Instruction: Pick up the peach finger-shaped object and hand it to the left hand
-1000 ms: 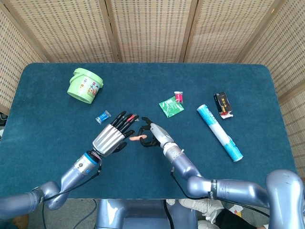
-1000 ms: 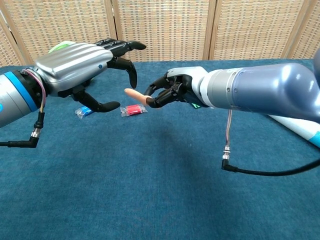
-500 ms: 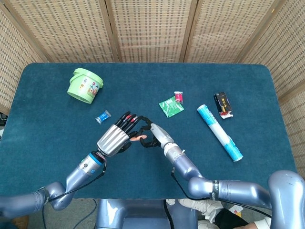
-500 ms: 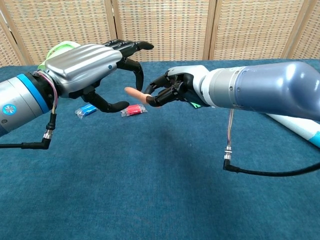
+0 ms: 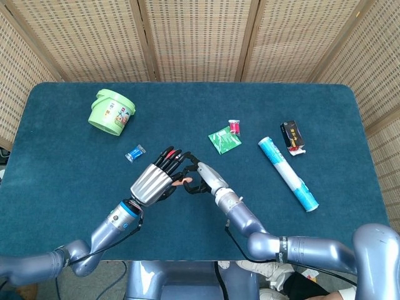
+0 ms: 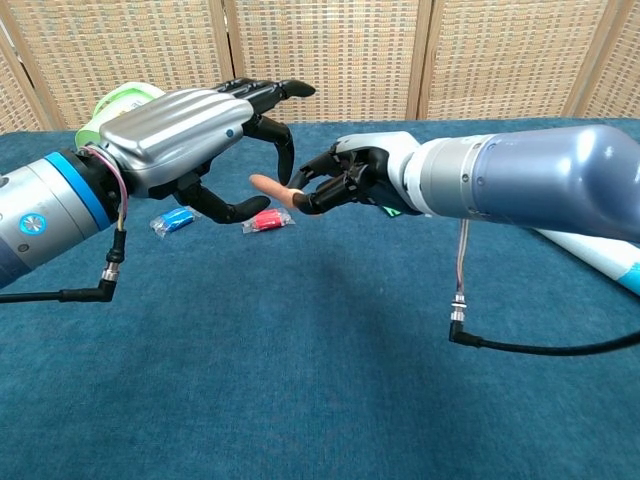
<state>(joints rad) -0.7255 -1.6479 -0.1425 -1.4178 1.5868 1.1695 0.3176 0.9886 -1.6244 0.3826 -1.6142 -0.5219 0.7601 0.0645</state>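
Table (image 5: 75, 187): dark teal cloth, matt, short rough nap like carpet.
Left hand (image 6: 195, 125): back plates brushed silver metal, satin sheen; fingers (image 6: 268, 92) black, semi-gloss plastic.
Right hand (image 6: 345, 178): white glossy shell, black fingers.
Peach finger-shaped object (image 6: 272, 190): smooth, matt, rubbery look.
Bucket (image 5: 111, 112), far left: glossy light-green plastic.
Tube (image 5: 288, 173), right: smooth, shiny printed wrap.
Screen (image 5: 200, 37), far: woven cane, wood frames.

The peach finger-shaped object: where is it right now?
In the chest view the peach finger-shaped object is off the table near centre, pinched by the right hand, its free end between the open fingers of the left hand.
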